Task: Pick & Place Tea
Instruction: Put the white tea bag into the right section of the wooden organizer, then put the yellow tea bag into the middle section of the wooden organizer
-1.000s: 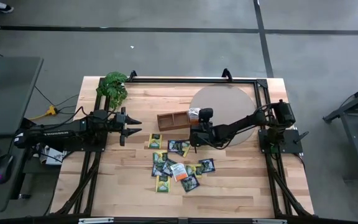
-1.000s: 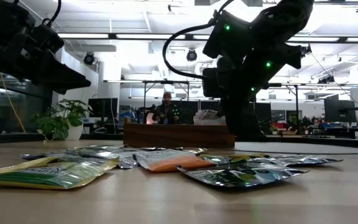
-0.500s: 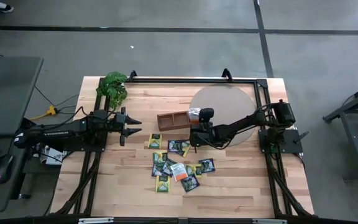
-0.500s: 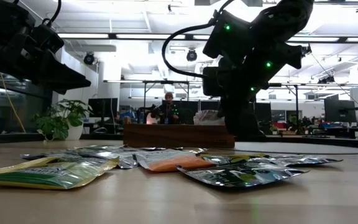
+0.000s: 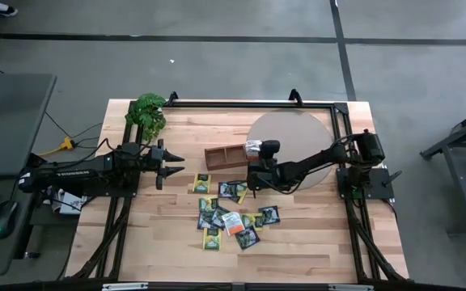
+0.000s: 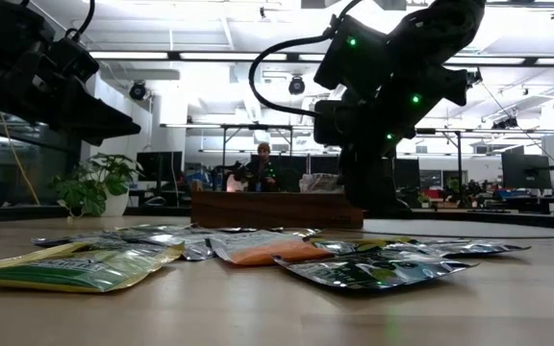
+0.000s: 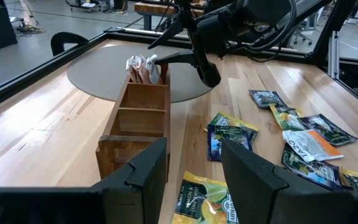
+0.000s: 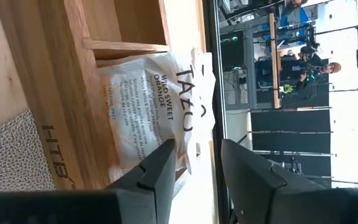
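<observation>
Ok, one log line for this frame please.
right claw: open, by wooden tray | Tazo sachets: in end compartment | left claw: open, waiting | loose tea sachets: on table

The light wooden table (image 5: pixel 298 242) carried a round grey mat (image 5: pixel 298 129) at far right, a wooden tray (image 5: pixel 225 155) beside it, a leafy plant (image 5: pixel 147 111) at far left, and scattered tea sachets (image 5: pixel 231 212) nearer centre.

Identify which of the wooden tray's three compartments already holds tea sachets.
The end compartment of the wooden tray nearest the round grey mat, below the right gripper, holds white sachets. The other two compartments look empty.
</observation>
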